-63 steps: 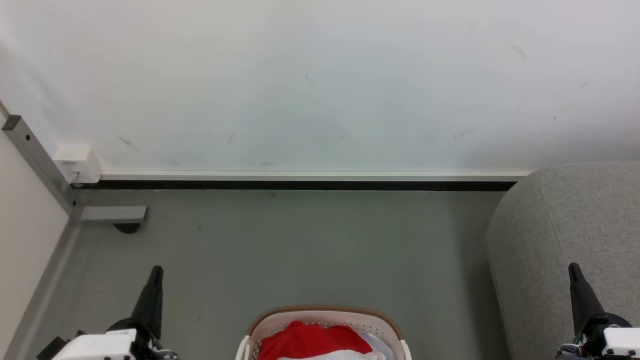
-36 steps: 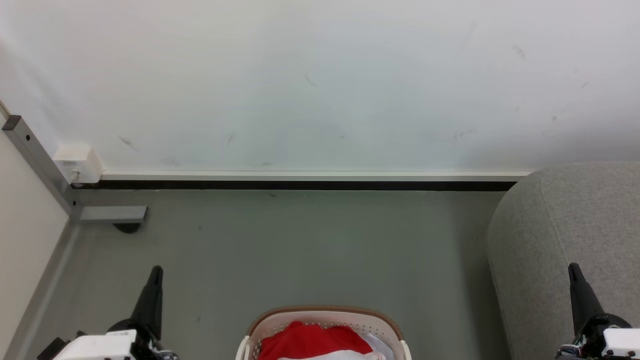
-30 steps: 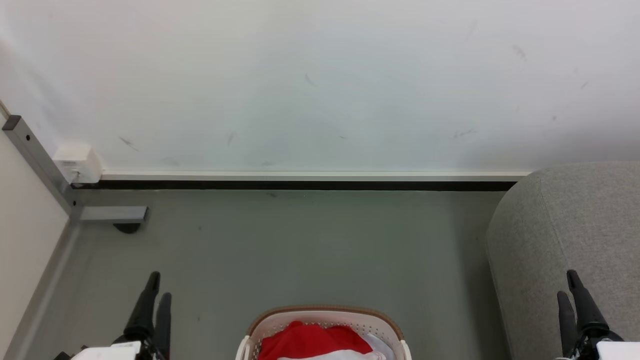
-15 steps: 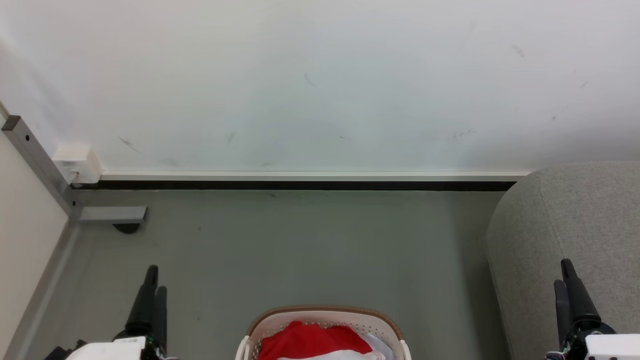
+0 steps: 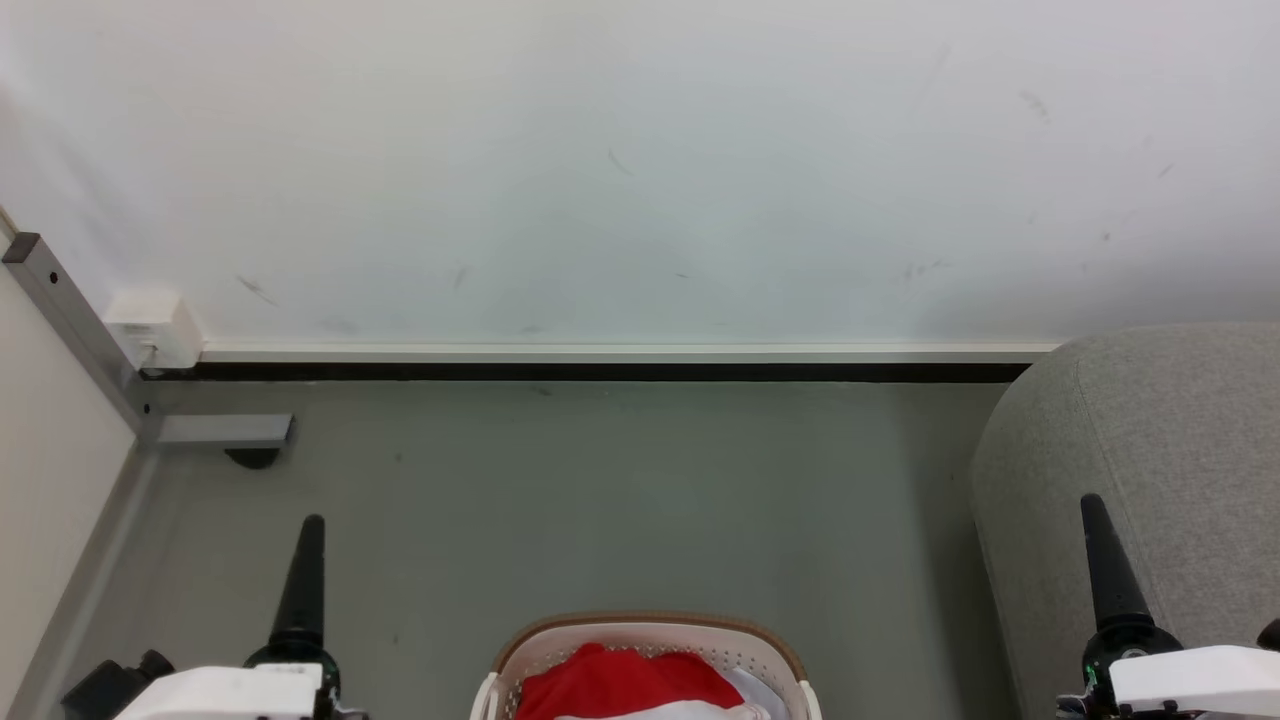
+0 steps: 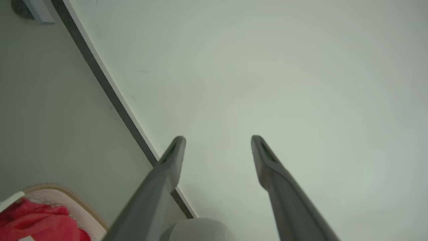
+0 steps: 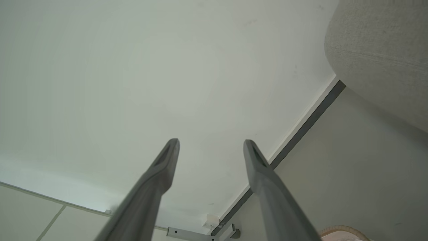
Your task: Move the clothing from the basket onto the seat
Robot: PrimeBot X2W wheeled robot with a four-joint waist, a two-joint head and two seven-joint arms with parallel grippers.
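Observation:
The cream basket (image 5: 650,627) with a brown rim sits on the floor at the bottom centre of the head view. Red clothing (image 5: 620,682) with a white piece lies inside it. The grey seat (image 5: 1160,440) stands to the right. My left gripper (image 5: 312,527) hangs left of the basket, and my right gripper (image 5: 1092,505) hangs in front of the seat's corner. Both point at the wall. In the wrist views, the left gripper (image 6: 217,140) and the right gripper (image 7: 210,144) are open and hold nothing. The left wrist view also catches the basket (image 6: 72,199) and the clothing (image 6: 36,217).
A white wall (image 5: 640,170) with a black skirting strip (image 5: 600,371) closes the far side of the grey floor (image 5: 620,490). A grey metal post (image 5: 70,320) with a foot bracket (image 5: 225,430) and a white box (image 5: 155,325) stands at the left.
Both wrists have rolled, so each gripper shows one finger edge-on in the head view instead of two. The right gripper has shifted a little left and up. Basket and clothing are unmoved.

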